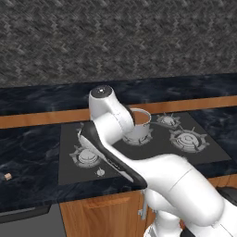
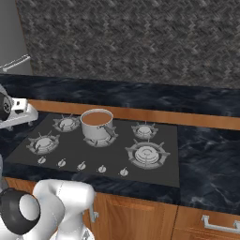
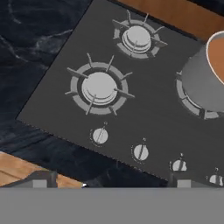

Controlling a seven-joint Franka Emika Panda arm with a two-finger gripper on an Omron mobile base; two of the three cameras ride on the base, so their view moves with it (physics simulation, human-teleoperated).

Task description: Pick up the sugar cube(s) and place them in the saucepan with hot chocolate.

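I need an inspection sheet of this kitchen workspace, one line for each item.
Surface: black stove set in a dark marble counter; five knobs along its front.
Job's things: saucepan upright on the middle burner, brown liquid inside. A tiny object on the counter left of the stove may be the sugar cube; too small to tell.
Clutter: nothing seen.
Grippers: pincer open, holding nothing, above the stove's left front, apart from the saucepan.
Cables: nothing seen.
Surroundings: grey wall behind, wooden cabinets below.

White rounded arm point(image 1: 171, 180), dark joints — black trim
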